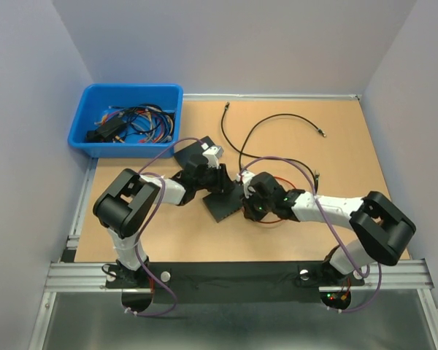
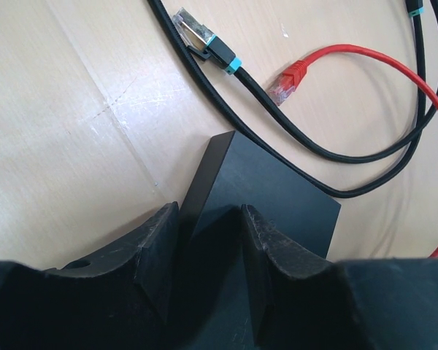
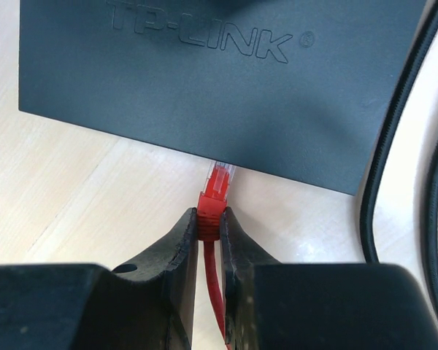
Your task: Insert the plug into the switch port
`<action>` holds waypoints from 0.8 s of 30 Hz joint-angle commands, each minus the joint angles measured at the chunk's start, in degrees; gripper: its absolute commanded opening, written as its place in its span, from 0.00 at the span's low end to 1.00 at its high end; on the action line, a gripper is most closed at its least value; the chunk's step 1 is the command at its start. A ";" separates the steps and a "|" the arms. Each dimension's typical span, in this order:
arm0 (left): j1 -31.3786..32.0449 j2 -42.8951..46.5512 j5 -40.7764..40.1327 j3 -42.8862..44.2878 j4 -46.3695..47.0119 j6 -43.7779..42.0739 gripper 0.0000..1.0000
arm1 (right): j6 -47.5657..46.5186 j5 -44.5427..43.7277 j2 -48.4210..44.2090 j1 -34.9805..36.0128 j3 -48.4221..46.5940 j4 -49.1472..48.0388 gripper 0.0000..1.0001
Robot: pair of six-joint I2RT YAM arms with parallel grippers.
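Observation:
The black switch (image 1: 223, 206) lies mid-table, its top marked TP-LINK (image 3: 204, 80). My right gripper (image 3: 210, 215) is shut on the red plug (image 3: 217, 191), just behind its clear tip. The tip reaches the switch's near edge, and the port face is hidden from this view. In the top view the right gripper (image 1: 247, 198) sits at the switch's right side. My left gripper (image 2: 208, 211) straddles the opposite edge of the switch (image 2: 277, 197), one finger (image 2: 160, 248) against its side wall and the other on its top. The left gripper (image 1: 217, 181) holds it from behind.
A second red plug (image 2: 288, 79) and a black plug with a teal boot (image 2: 204, 40) lie loose on the table beyond the switch. Black cables (image 1: 277, 120) loop across the back. A blue bin (image 1: 87, 124) of cables stands back left. A flat black box (image 1: 190, 152) lies behind the left wrist.

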State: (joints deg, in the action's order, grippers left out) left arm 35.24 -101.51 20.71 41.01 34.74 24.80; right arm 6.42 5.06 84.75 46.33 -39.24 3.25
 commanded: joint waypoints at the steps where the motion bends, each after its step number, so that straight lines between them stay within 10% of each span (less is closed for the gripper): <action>1: 6.68 -5.01 16.12 -4.01 -17.95 4.73 0.48 | -0.88 -4.71 -4.06 -0.18 -2.24 -21.27 0.00; 24: 6.33 -5.80 16.99 -3.84 -17.69 4.56 0.48 | 0.00 -9.10 -0.03 -0.18 1.62 -25.48 0.01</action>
State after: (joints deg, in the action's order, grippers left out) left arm 35.24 -102.59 22.57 41.30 35.64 26.28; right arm 7.11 2.13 81.45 46.70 -36.62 1.83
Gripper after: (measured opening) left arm 0.483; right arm 0.189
